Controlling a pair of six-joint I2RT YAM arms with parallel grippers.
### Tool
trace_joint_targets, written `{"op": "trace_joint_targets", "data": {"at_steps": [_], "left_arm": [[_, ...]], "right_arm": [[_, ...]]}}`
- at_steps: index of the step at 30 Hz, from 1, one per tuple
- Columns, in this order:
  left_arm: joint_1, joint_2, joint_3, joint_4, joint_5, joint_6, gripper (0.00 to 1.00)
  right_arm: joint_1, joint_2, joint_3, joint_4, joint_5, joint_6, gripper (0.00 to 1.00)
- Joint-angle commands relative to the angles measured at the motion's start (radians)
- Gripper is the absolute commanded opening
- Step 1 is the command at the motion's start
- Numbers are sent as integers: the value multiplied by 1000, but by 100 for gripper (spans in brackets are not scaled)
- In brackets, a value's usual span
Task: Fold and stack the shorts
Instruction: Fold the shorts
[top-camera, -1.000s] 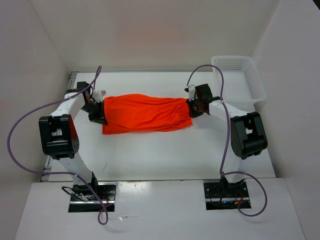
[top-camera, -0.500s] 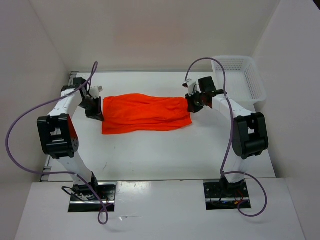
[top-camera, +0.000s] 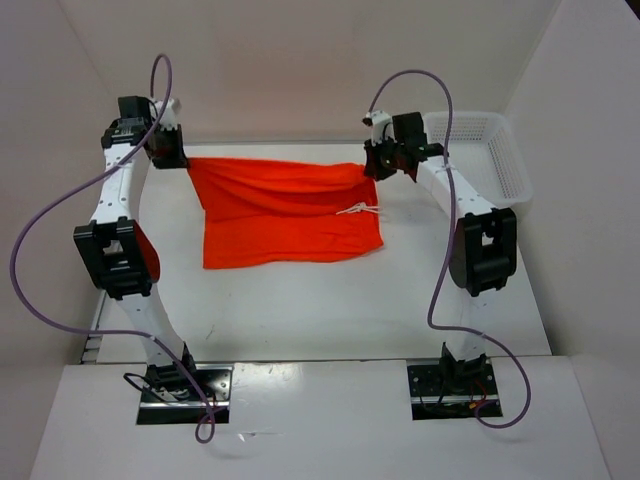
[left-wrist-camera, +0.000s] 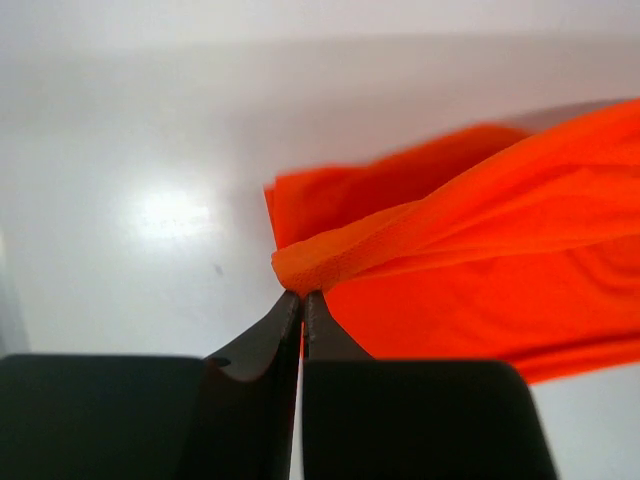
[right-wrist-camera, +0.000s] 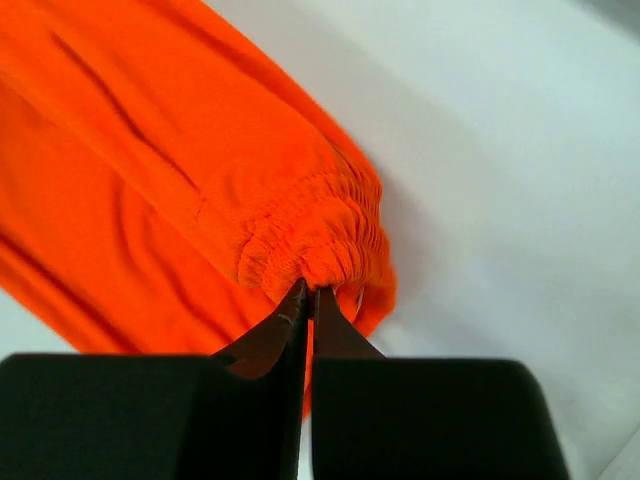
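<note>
Right gripper (right-wrist-camera: 305, 293), fingers (right-wrist-camera: 268, 342) pinched on bunched waistband (right-wrist-camera: 320, 245), orange shorts (right-wrist-camera: 130, 170) against white table (right-wrist-camera: 500, 150)

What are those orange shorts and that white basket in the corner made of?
The bright orange shorts look like soft, thin matte fabric, perhaps a knit: they drape, crease and gather at the elastic waistband. The white mesh basket looks like rigid moulded plastic: straight walls pierced by a regular grid of holes.

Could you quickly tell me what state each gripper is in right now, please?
Left gripper: closed on the shorts.
Right gripper: closed on the shorts.
</note>
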Motion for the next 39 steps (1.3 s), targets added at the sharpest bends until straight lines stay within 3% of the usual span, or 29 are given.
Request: {"op": "trace_joint_targets", "data": {"at_steps": [1,5,11,18,24,32,39], "left_arm": [[-7,-15,93,126,20,4,0],[-27,-58,75,128,55,4,0],[-27,-194,-109,80,38,4,0],[-27,-318,-465,-116,47,4,0],[-27,-293,-727,-155,36,4,0],[-27,-228,-768,-113,27,4,0],[0,-199,-663,-124,-19,4,0]], "right_arm": [[-5,27,157,67,17,92,0],[-5,8,103,41,-23,60,0],[-5,-78,-47,4,-34,-25,0],[-5,-133,-191,-88,-34,-178,0],[-5,-144,-265,-131,-12,-269,0],[-5,-174,-345,-161,-12,-301,0],[-5,-185,-159,-247,-113,-272,0]]}}
